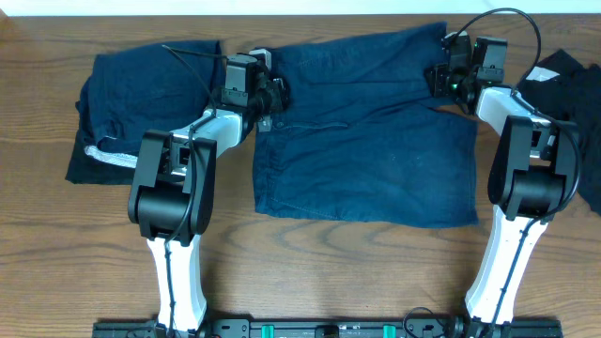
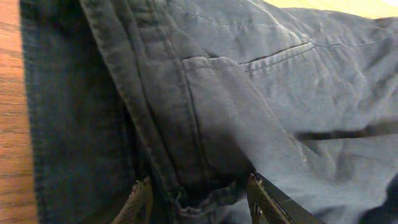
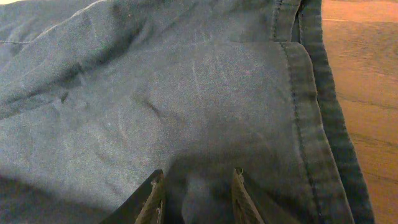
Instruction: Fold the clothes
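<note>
Navy shorts spread on surface, right claw astride fabric edge, left claw astride waistband, grip indeterminate

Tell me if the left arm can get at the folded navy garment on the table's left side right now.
Probably yes: the folded navy garment lies just beside the left pincer, nothing between them, though shorts fabric sits between its fingers.

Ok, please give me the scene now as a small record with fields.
centre: navy shorts, spread flat
left side: second navy garment, roughly folded
right edge: black garment
left claw: astride a seam at the shorts' left edge, grip unclear
right claw: astride cloth near the shorts' right edge, grip unclear
surface: wooden table
</note>
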